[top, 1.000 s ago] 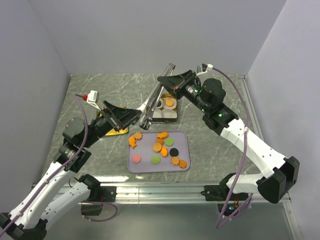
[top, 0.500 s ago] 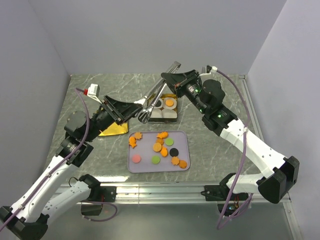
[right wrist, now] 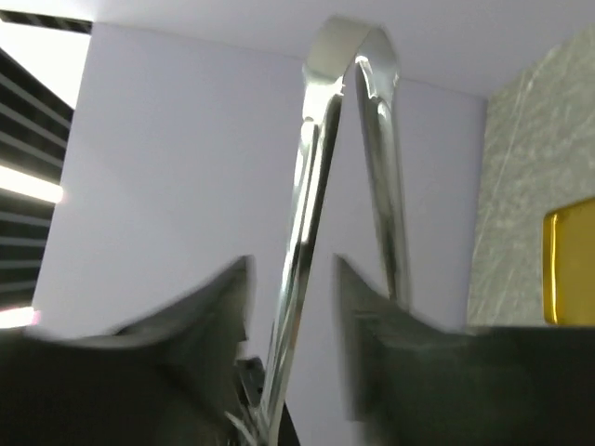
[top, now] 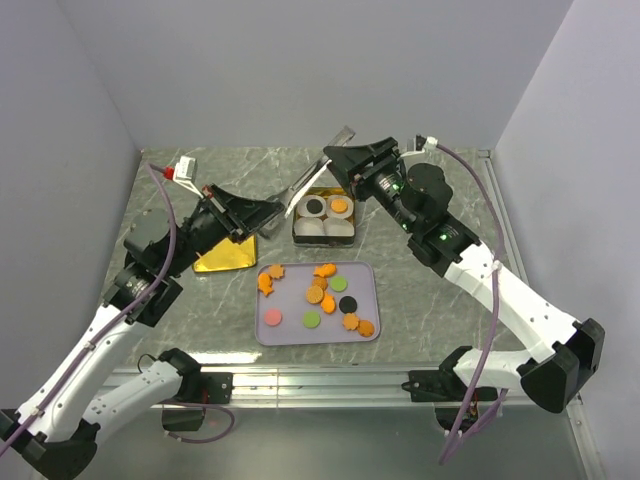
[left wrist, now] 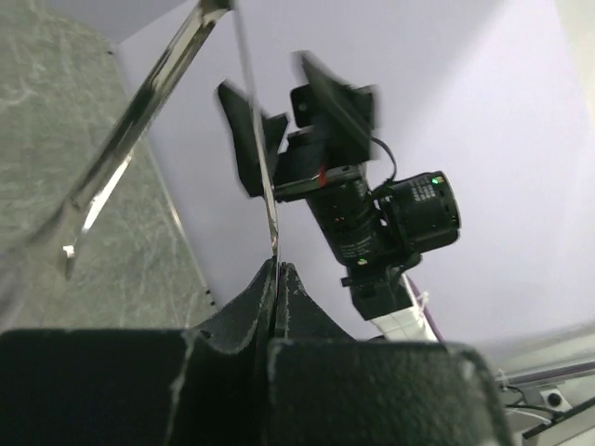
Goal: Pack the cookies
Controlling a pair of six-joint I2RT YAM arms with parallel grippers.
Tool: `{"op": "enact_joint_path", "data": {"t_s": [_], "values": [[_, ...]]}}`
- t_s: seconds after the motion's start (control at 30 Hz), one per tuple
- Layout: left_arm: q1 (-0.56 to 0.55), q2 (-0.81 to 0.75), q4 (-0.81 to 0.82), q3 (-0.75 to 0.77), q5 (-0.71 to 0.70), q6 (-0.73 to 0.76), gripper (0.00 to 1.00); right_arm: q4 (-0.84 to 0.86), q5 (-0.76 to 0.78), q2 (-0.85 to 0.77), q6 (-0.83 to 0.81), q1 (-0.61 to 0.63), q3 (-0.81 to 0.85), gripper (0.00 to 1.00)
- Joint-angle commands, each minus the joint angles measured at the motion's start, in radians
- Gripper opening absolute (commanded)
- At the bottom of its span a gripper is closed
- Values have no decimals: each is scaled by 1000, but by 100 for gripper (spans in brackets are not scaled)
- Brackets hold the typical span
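From the top view we are seeing the left gripper (top: 276,212) reaching in from the left of the frame, its jaws pressed together on the lower end of the metal tongs (top: 318,172). The tongs are slanting up toward the right gripper (top: 336,160) at upper centre. The cookies (top: 318,293) are lying scattered on a lavender tray (top: 368,272) in the middle of the marble table (top: 430,290); most are orange, with a black, a green and pink discs among them. Just above the tray a small tin (top: 296,228) is holding white paper cups (top: 312,226), and one black and one orange cookie are sitting in the two far cups. A gold lid (top: 225,258) is lying left of the tray.

In the left wrist view we are looking along closed fingers (left wrist: 251,297) that are clamping one thin blade of the tongs, which is rising at centre frame. The other blade (left wrist: 130,125) is running off to the upper left above the table. The right gripper is hanging blurred behind them.

In the right wrist view its fingers (right wrist: 200,311) are standing apart, with the tongs (right wrist: 307,214) rising between them to their bend at the top. We cannot tell whether either pad is touching the metal. The gold lid (right wrist: 569,265) is showing at the right edge
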Motion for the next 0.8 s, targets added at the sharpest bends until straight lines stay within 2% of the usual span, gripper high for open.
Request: {"op": "enact_joint_path", "data": {"t_s": [0.0, 0.07, 0.17, 0.27, 0.3, 0.33, 0.37, 0.43, 0.47, 0.53, 0.57, 0.6, 0.7, 0.77], "values": [[2, 12, -97, 88, -33, 114, 0, -98, -27, -66, -101, 5, 52, 77], [4, 23, -172, 113, -36, 162, 0, -197, -38, -102, -177, 7, 70, 92], [2, 55, -266, 186, -22, 304, 0, -323, -44, -184, -320, 7, 76, 94], [4, 101, -410, 275, 24, 554, 0, -389, -119, -241, -533, -2, 113, 100], [4, 112, -486, 307, 29, 602, 0, -408, -156, -236, -605, -12, 147, 100], [4, 135, -523, 323, 33, 646, 0, -508, -188, -197, -742, -34, 194, 100], [4, 142, -550, 332, 68, 724, 0, -568, -275, -169, -810, -51, 298, 100], [2, 144, -587, 321, 143, 814, 0, -745, -370, -111, -991, -84, 395, 100], [2, 146, -610, 320, 167, 878, 0, -797, -425, -57, -1038, -105, 476, 100], [2, 146, -674, 331, 210, 947, 0, -830, -453, -49, -1111, -101, 497, 100], [1, 143, -692, 337, 211, 970, 0, -813, -478, -54, -1113, -102, 489, 100], [2, 138, -711, 353, 216, 1018, 0, -801, -577, -47, -1109, -117, 497, 100], [2, 112, -784, 386, 294, 1108, 0, -903, -712, 64, -1156, -145, 621, 100], [1, 87, -840, 398, 319, 1148, 0, -966, -757, 130, -1194, -145, 638, 100]]}}
